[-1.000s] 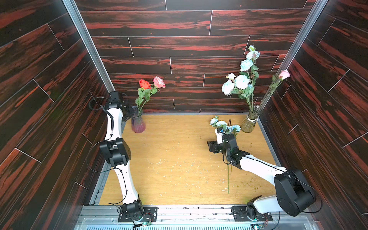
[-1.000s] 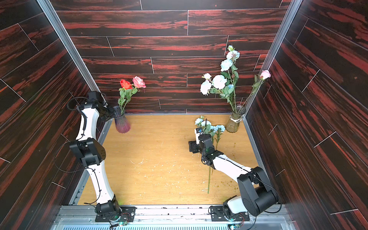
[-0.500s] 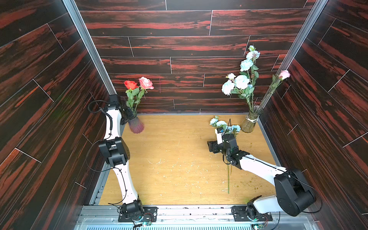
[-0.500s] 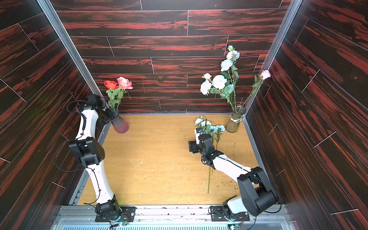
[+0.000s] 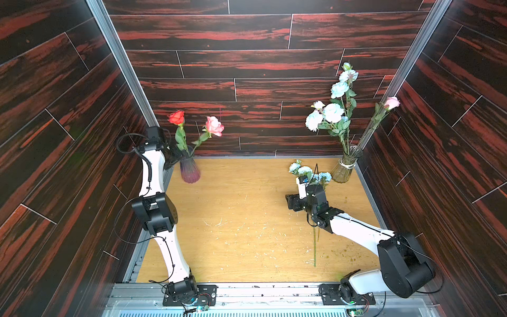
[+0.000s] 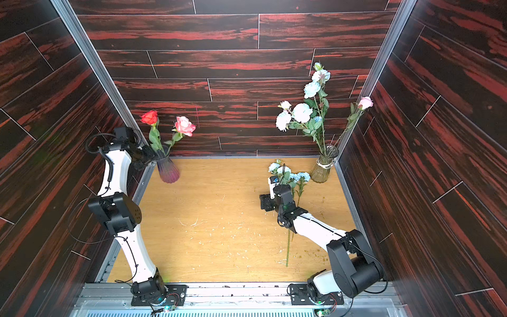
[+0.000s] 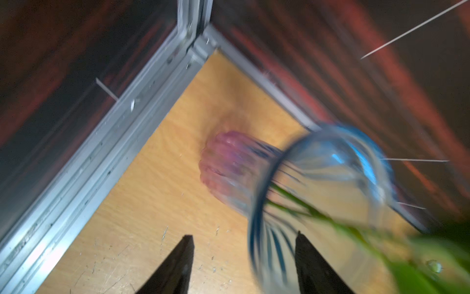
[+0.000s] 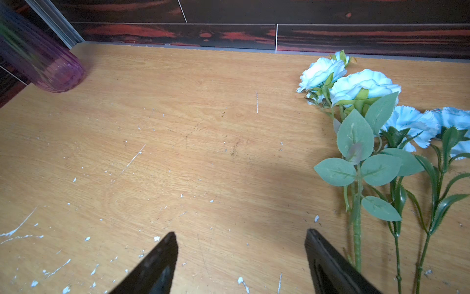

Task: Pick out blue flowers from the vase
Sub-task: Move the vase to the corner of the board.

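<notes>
1. Wooden table [image 5: 247, 197]: enclosed by dark panelled walls on three sides, with pale flecks scattered over its surface
2. Clear vase [image 5: 346, 168] [image 6: 323, 169]: stands upright in the far right corner of the table. It holds the blue flowers [image 5: 333, 112] [image 6: 301, 112], which rise high above its rim, and a pale pink rose [image 5: 391, 103] that leans towards the right wall
3. Loose blue sprays [image 8: 363, 86] [image 5: 304, 170]: lie flat on the table near the far edge, beside the clear vase on its inner side and apart from it. The blooms point to the far edge, and the stems run back towards the near edge
4. Right gripper [image 8: 240, 231]: is over the table just beside the loose blue sprays, on the side away from the right edge. Its jaws stand apart with only bare wood between them, and the nearest stem runs close by one finger
5. Purple vase [image 5: 189, 172] [image 6: 168, 172] [image 8: 50, 66]: stands at the far left corner of the table and holds a red rose [image 5: 176, 117] and a pink rose [image 5: 214, 126]
6. Left gripper [image 7: 243, 235]: is at the neck of the purple vase. Its jaws stand apart and clamp nothing. In the blurred left wrist view the vase rim lies by one finger, and contact cannot be told
</notes>
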You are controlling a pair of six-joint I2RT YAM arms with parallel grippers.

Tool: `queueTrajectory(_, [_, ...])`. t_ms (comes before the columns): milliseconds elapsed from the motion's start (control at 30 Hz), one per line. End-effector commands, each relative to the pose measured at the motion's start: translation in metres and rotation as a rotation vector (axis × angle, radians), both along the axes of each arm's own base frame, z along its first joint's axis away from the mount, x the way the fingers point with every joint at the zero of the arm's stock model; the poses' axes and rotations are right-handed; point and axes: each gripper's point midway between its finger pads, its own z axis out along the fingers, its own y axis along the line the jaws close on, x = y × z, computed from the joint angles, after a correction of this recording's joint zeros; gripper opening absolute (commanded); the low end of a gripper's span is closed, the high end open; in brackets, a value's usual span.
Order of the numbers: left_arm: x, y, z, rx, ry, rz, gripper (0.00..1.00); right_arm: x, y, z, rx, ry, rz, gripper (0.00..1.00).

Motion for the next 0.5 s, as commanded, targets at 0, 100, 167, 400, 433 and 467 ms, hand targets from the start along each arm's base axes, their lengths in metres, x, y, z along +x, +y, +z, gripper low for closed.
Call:
queueTrajectory(0, [-0.002,0.0,0.0,0.007,0.036,-0.024,0.64,0.002,0.005,0.003,0.007,-0.002,0.015,0.81])
queueTrajectory(100, [0.0,0.004,-0.014,0.017,0.091,-0.03,0.63,0.002,0.005,0.002,0.006,-0.001,0.016,0.81])
queueTrajectory(167, [-0.002,0.004,-0.014,0.022,0.102,-0.033,0.63,0.002,0.005,0.002,0.006,-0.001,0.017,0.81])
queueTrajectory(400, [0.001,0.01,-0.013,0.047,0.064,-0.017,0.63,0.003,0.006,0.001,0.004,0.003,0.02,0.81])
queueTrajectory(433, [0.001,0.011,-0.013,0.045,0.064,-0.015,0.62,0.003,0.006,0.002,0.005,0.002,0.02,0.81])
queueTrajectory(467, [0.001,0.011,-0.014,0.041,0.068,-0.015,0.62,0.003,0.007,0.002,0.005,0.003,0.021,0.81])
